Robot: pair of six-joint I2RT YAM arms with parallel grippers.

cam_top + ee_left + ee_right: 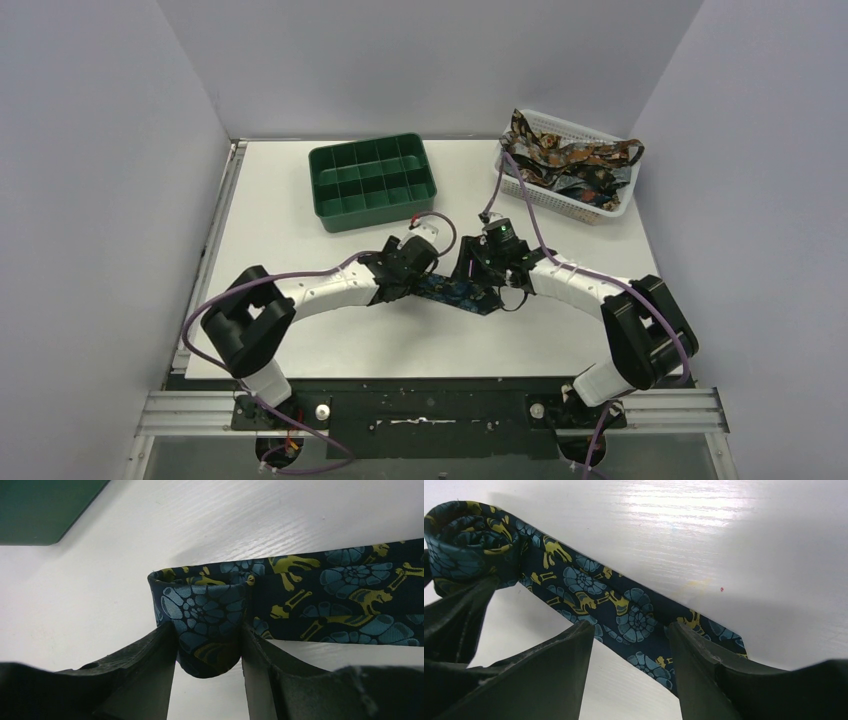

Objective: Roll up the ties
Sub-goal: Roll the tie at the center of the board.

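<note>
One dark navy tie (455,291), patterned with blue shells and yellow figures, lies on the white table between the two arms. Its left end is wound into a roll (205,622). My left gripper (207,640) (403,278) is shut on that roll, which bulges out below the two fingers. The flat stretch of the tie (634,615) runs diagonally under my right gripper (631,630) (484,270), whose jaws stand open astride it; the right finger (704,655) covers the tie's edge. The roll (469,540) also shows at the upper left of the right wrist view.
A green compartment tray (372,182) sits at the back, left of centre; its corner (45,510) shows in the left wrist view. A white mesh basket (600,205) at the back right holds several more ties (565,160). Grey walls enclose the table on three sides.
</note>
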